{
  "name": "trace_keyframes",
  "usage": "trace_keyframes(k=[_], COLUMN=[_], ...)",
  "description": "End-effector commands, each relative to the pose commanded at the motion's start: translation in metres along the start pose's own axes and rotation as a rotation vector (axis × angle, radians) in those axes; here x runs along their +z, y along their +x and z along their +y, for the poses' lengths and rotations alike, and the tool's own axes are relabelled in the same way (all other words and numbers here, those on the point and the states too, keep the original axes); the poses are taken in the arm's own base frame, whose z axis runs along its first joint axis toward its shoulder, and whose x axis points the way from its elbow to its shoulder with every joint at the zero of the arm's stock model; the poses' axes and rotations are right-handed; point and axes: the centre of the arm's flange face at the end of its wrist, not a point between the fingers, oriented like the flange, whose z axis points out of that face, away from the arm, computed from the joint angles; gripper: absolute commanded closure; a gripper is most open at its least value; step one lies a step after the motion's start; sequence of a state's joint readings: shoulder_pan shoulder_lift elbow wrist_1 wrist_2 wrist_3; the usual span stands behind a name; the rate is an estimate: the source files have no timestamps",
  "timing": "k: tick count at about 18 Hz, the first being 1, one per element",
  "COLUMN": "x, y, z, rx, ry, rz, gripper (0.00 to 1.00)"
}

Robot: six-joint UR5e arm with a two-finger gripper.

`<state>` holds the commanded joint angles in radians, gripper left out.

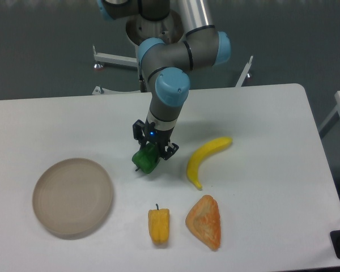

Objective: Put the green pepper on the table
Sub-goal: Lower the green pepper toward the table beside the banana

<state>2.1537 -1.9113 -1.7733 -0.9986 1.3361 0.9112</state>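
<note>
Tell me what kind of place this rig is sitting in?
Probably a robotics lab test bench, not a kitchen: a bare white table on a plain grey floor, the arm's metal mounting pedestal behind it, and toy-like food such as the banana and green pepper laid out.

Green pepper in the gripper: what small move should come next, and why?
Probably lower the gripper. The green pepper is held above the bare table, between the plate and banana, so lowering should leave it resting there.

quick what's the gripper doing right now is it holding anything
Gripper: closed on the green pepper, low over the table.
</note>
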Motion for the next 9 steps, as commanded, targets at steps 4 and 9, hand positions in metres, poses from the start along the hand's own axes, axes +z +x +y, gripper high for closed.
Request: trace_keyframes(k=[4, 9], x=[0.0019, 0.0009], y=[0.0002, -0.0016], z=[-0.0004, 0.0004], rx=[0.005, 0.004], ry=[-0.002, -0.002], rz=[0.003, 0.0], gripper=[0.75, 0.66])
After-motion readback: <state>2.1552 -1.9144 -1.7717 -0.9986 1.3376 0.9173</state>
